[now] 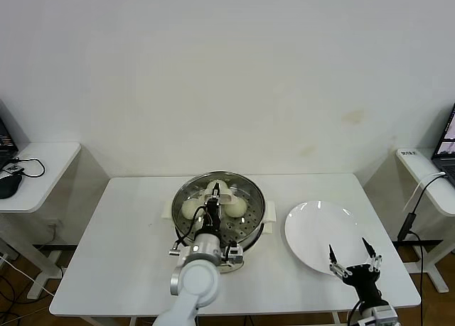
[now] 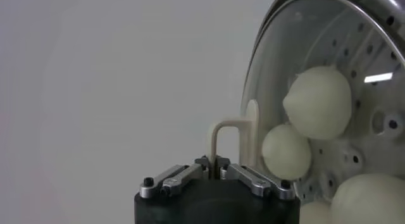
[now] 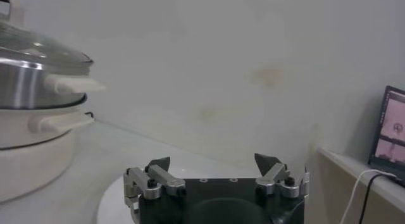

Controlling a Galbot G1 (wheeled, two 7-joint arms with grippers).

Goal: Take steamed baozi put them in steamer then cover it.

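Note:
The steamer (image 1: 252,214) stands mid-table on its white cooker base (image 1: 269,211). The glass cover (image 1: 245,187) lies over it. My left gripper (image 1: 213,200) is above its centre, shut on the cover's cream handle (image 2: 223,131). Cream-white baozi (image 1: 190,209) show through the glass; the left wrist view shows four (image 2: 318,102). In the right wrist view the cover (image 3: 38,45) rests on the steamer's rim (image 3: 28,83). My right gripper (image 1: 353,259) is open and empty at the near edge of the white plate (image 1: 320,226).
The plate holds nothing and lies right of the steamer. A side table (image 1: 43,163) with a mouse and cable stands at the left. Another (image 1: 426,173) with a laptop and cables stands at the right. The table's front edge is close to both arms.

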